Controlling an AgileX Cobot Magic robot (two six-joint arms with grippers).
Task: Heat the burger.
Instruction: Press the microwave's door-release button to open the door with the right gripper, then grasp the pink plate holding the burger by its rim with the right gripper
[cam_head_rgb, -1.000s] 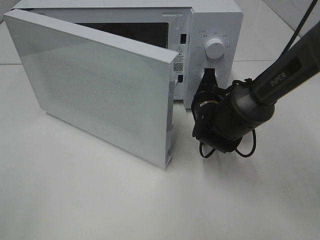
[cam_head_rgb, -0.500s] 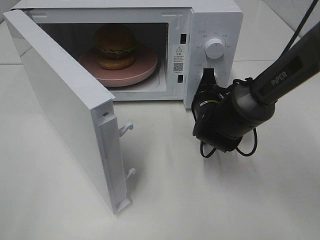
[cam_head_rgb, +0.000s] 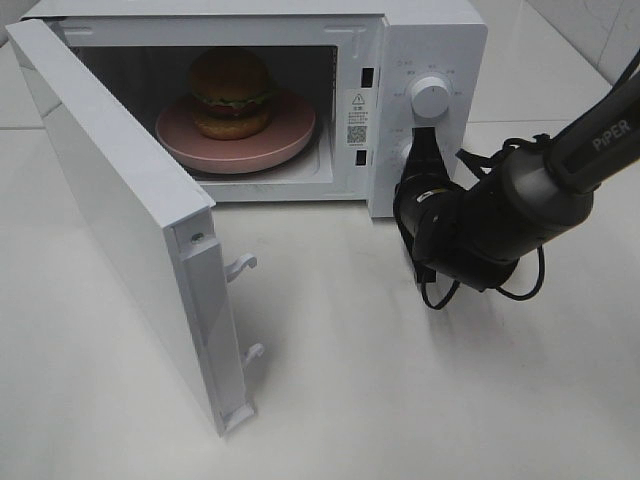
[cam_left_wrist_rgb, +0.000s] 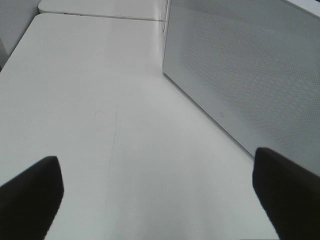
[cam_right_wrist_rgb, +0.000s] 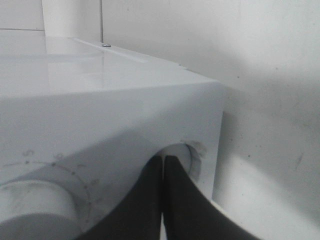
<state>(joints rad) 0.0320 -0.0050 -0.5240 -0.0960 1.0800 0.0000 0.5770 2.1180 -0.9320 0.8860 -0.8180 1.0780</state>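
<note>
Nearest, the microwave door stands wide open over the table, with my left gripper near its outer face, fingers spread wide and empty. My right gripper has its fingers pressed together, tips against the round control below the dial on the microwave panel. Farthest in, the burger sits upright on the pink plate inside the cavity

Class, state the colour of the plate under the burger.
The plate is pinkish terracotta; exterior high view.

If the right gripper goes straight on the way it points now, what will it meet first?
Probably the round lower control on the microwave panel, below the dial; the shut right gripper seems nearly there.
</note>
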